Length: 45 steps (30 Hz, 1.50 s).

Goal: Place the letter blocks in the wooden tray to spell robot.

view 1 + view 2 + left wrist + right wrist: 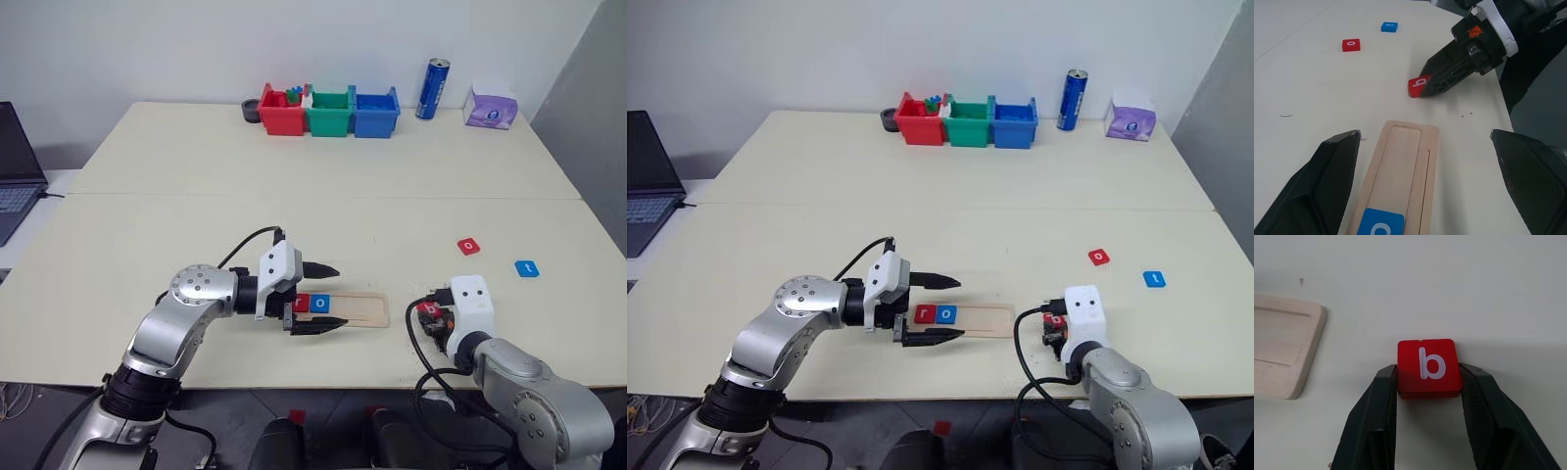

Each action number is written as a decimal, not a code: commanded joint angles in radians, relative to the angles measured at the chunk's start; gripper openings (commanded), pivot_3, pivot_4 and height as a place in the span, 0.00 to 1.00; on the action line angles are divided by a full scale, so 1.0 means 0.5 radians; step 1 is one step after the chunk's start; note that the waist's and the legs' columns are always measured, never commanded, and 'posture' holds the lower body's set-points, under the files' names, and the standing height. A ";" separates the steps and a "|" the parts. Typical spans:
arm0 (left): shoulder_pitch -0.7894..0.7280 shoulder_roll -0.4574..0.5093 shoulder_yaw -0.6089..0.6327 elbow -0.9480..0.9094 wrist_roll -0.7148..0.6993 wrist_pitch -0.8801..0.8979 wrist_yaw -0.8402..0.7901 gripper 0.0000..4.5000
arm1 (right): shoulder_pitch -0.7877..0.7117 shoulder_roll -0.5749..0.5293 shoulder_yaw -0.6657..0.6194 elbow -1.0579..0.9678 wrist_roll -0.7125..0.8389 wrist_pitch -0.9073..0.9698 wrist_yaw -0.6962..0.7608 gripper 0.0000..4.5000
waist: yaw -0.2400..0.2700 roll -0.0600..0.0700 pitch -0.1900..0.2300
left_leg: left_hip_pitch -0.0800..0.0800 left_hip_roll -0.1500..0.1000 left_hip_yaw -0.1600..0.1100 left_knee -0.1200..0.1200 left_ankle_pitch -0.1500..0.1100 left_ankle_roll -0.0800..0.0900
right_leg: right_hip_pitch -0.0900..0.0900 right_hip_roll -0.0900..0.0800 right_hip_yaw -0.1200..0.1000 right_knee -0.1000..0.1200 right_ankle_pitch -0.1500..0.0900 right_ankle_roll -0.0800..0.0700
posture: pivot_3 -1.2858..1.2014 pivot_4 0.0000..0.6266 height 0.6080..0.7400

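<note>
The right gripper (1427, 382) is pinching the red b block (1427, 366) by its side edges, beside the wooden tray (1284, 352) on the counter (294, 176). It looks light, stiff and smooth. The left gripper (324, 297) is holding its jaws spread over the tray.

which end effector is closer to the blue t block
Right. The right end effector, shut on the red b block, sits nearer the blue t block. The left end effector hangs open over the wooden tray, farther off.
</note>
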 commanded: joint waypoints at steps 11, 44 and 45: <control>-0.054 -0.019 -0.014 -0.016 -0.028 -0.035 0.000 1.00 | 0.016 0.051 -0.037 -0.036 -0.047 -0.011 0.034 0.63 | -0.002 0.000 0.000 | 0.000 0.000 0.000 0.000 0.000 0.000 | 0.000 0.000 0.000 0.000 0.000 0.000 | 0.52 0.24 1.00; -0.152 -0.037 -0.049 0.141 0.011 -0.143 -0.039 1.00 | -0.271 -1.257 0.099 1.914 0.071 -2.912 2.423 0.99 | 0.001 -0.002 0.004 | 0.001 0.000 0.002 0.002 0.000 0.001 | 0.001 0.001 0.000 0.000 0.005 -0.009 | 0.52 0.24 1.00; -0.152 -0.037 -0.048 0.143 0.011 -0.145 -0.040 1.00 | -0.275 -1.259 0.106 1.931 0.067 -2.924 2.434 0.99 | 0.001 -0.002 0.004 | 0.001 0.000 0.002 0.002 0.000 0.001 | 0.001 0.001 0.000 0.000 0.005 -0.009 | 0.52 0.24 1.00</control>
